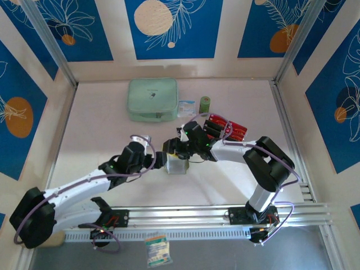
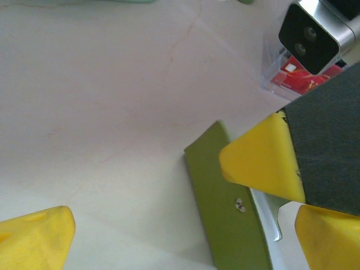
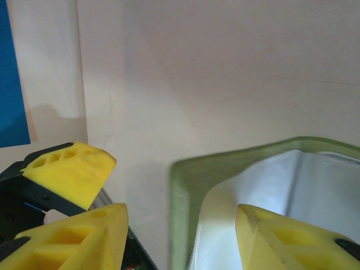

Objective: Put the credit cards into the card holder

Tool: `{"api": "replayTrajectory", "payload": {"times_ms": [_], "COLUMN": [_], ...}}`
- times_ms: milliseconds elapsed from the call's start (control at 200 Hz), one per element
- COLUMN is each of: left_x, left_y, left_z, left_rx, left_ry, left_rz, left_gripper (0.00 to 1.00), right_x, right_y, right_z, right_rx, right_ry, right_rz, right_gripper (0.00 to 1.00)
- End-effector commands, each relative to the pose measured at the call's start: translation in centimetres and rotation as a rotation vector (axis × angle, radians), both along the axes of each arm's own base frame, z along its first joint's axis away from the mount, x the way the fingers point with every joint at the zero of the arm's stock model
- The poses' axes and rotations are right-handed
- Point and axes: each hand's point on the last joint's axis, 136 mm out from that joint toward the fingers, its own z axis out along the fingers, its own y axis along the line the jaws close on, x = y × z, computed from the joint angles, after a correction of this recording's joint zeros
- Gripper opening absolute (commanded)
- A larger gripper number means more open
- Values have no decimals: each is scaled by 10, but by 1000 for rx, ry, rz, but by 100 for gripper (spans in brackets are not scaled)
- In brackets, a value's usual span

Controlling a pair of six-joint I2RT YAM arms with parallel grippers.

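The left gripper (image 2: 180, 242) stands wide open, gripping nothing. The olive-green folding card holder (image 2: 225, 214) lies between its fingers at mid-table. The right gripper (image 3: 179, 214), half spread, straddles the holder's rim unclamped, crowding the left. Red and black plastic credit cards (image 1: 228, 128) sit in a clear rack (image 2: 269, 79) behind. A mint zip pouch (image 1: 152, 99) lies farther back. The pale table (image 1: 95, 135) is open leftward. The holder's greyish lining gapes.

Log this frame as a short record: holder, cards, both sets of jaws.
card holder: table centre, open, grey lining showing
credit cards: red and dark, in the clear rack
left gripper: jaws wide open, card holder between them
right gripper: jaws apart, straddling the card holder's rim
far side: mint pouch
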Motion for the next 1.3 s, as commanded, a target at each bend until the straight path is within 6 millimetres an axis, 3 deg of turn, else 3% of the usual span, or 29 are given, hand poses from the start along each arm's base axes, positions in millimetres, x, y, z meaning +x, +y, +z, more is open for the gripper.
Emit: {"api": "replayTrajectory", "payload": {"times_ms": [0,330,580,915,1295], "left_x": [6,0,-5,-6,-4], "left_y": [19,43,40,31,9], "left_z": [2,-1,-13,-50,-53], "left_rx": [-10,-30,1,68,86], "left_ry": [-2,-7,35,138,146], "left_rz": [77,133,94,42,-37], "left_gripper": [100,100,100,100,100], "right_x": [-10,2,3,5,11], "right_y": [12,29,25,16,18], "right_z": [4,-21,-44,-36,-26], "right_rx": [13,26,40,46,69], "right_ry": [27,103,171,156,138], "right_rz": [36,-9,-61,-94,-95], "right_gripper": [55,58,58,58,58]}}
